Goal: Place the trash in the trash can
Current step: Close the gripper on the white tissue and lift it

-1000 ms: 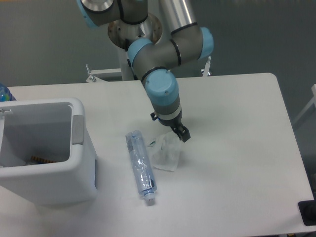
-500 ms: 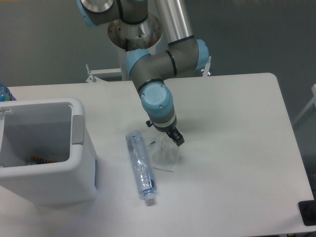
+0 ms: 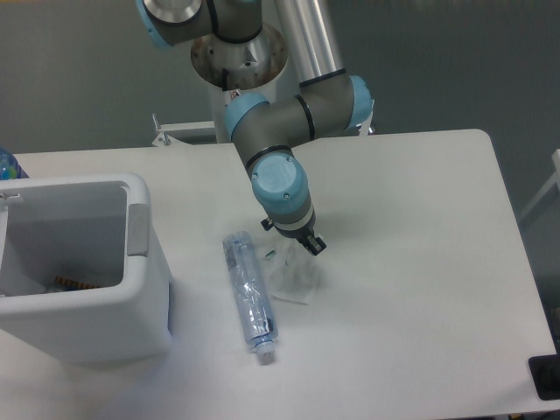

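The crushed clear bluish plastic bottle [image 3: 249, 293] lies on the white table, cap end toward the front edge. The crumpled white translucent wrapper [image 3: 293, 278] lies just right of the bottle. My gripper [image 3: 299, 244] points down right over the wrapper's upper edge, very close to it or touching it. One black finger [image 3: 314, 244] shows at the right; the wrist hides most of the rest. The jaws are closing on the wrapper. The boxy white trash can [image 3: 140, 289] with its grey panel [image 3: 137, 229] stands at the left, well apart from the gripper.
A small dark object [image 3: 74, 283] lies inside the trash can. A blue-capped bottle [image 3: 7, 164] peeks in at the far left edge. The arm's base [image 3: 238, 52] stands behind the table. A black object [image 3: 547, 376] sits at the front right corner.
The gripper has moved left and down, from beside the wrapper's upper right to right over its top edge. The bottle, wrapper and trash can have not moved.
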Controlling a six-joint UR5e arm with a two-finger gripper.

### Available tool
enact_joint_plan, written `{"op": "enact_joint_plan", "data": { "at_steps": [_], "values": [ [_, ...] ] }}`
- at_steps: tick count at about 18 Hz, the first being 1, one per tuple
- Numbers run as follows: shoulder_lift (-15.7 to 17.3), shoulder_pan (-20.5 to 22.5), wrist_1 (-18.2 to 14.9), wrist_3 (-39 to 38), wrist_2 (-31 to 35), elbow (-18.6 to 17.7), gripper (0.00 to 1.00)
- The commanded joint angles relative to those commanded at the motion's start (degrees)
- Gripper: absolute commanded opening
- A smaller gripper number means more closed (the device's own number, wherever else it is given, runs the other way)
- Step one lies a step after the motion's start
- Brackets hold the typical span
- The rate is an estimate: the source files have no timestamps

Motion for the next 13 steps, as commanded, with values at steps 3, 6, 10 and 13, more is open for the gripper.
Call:
{"op": "enact_joint_plan", "data": {
  "at_steps": [3, 6, 10, 13],
  "values": [
    [0.17, 0.00, 0.17, -2.37, -0.26, 0.09, 0.00],
    [0.53, 0.26, 0.09, -2.20, -0.61, 0.70, 0.00],
    [2.80, 1.93, -0.61, -2.37, -4.99, 2.90, 0.00],
    [7.02, 5.35, -0.79, -2.46, -14.12, 3.08, 0.00]
  ]
}}
